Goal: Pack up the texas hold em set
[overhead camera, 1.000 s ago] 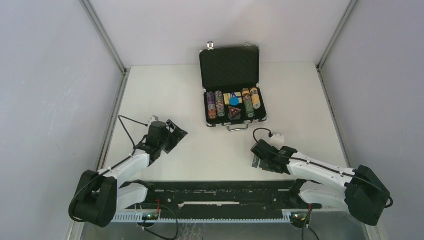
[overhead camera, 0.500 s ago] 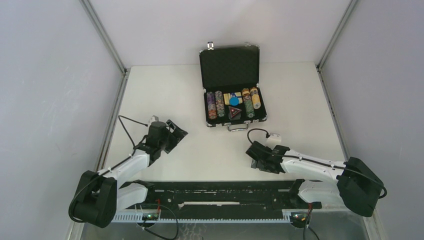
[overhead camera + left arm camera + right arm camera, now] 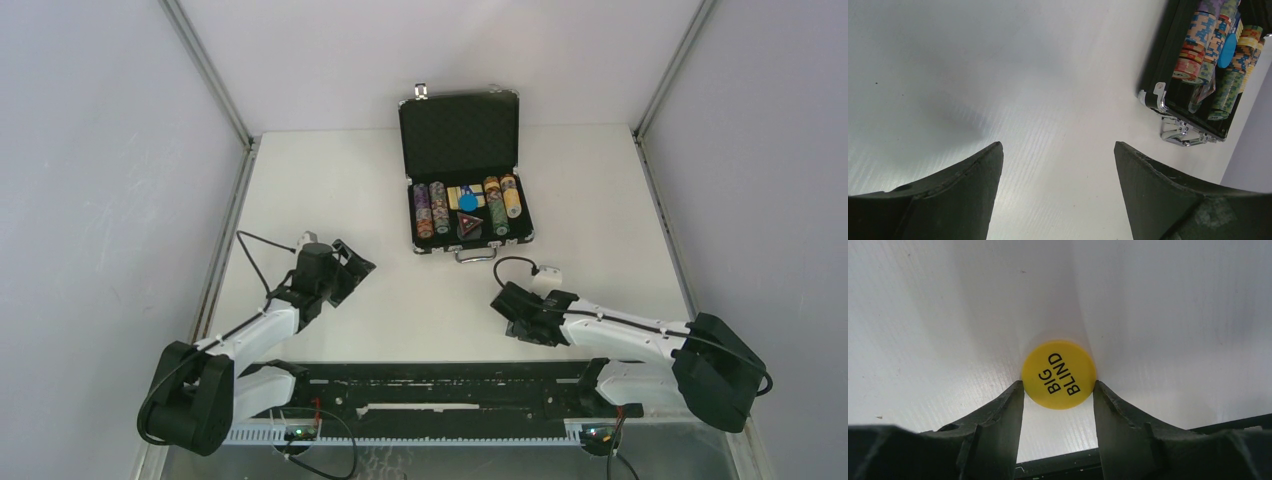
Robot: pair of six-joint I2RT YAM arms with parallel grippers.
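The yellow token [image 3: 1058,374], a round disc printed BIG BLIND, lies flat on the white table [image 3: 330,180] near the front edge, well apart from the open black case [image 3: 472,247] where the rows of chips [image 3: 430,210] already sit. The right claw [image 3: 1058,386] is low over it, roughly half open, with one fingertip against each opposite edge of the disc, so it seems to have the token pinched by its rim, though the token is not lifted off the table. The left claw [image 3: 1058,150] hangs wide open over bare table with nothing in it, the case off to its front right. The token looks like thin hard plastic: very light, stiff and smooth, so it is likely to slip or flip out of a shallow pinch rather than bend. The rim is the only place to take it while it lies flat, and the fingertips probably need to sit low, right down at the table, and square across the widest part. A gentle squeeze should be enough, since it weighs almost nothing and will not crush.
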